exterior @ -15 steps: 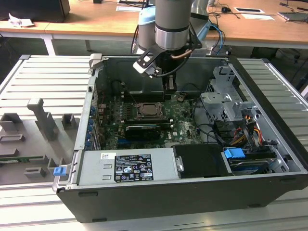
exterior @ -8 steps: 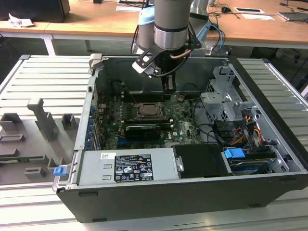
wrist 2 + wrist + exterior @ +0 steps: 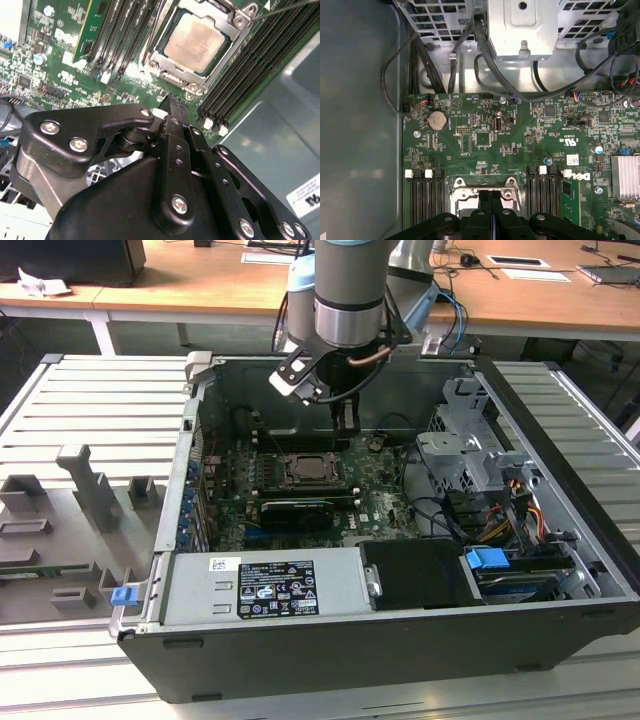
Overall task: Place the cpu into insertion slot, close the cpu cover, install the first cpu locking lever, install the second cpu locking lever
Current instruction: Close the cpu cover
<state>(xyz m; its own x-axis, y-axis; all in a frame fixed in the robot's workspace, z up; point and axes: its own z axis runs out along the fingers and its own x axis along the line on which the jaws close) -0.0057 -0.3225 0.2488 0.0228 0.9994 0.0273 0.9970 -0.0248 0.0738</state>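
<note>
Your gripper (image 3: 345, 428) hung empty, fingers pinched together, just by the cpu (image 3: 308, 470) seated under its cpu cover (image 3: 334, 474) mid-frame in the exterior view. The open case (image 3: 560, 430) lay on a ribbed grey table (image 3: 100, 400), wooden desks (image 3: 200, 285) behind.

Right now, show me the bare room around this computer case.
Free: ribbed table at the exterior view's right of the case, and at that view's left beyond the grey fixture blocks. Crowded: the motherboard under the gripper, and the cabled drive cage.
</note>
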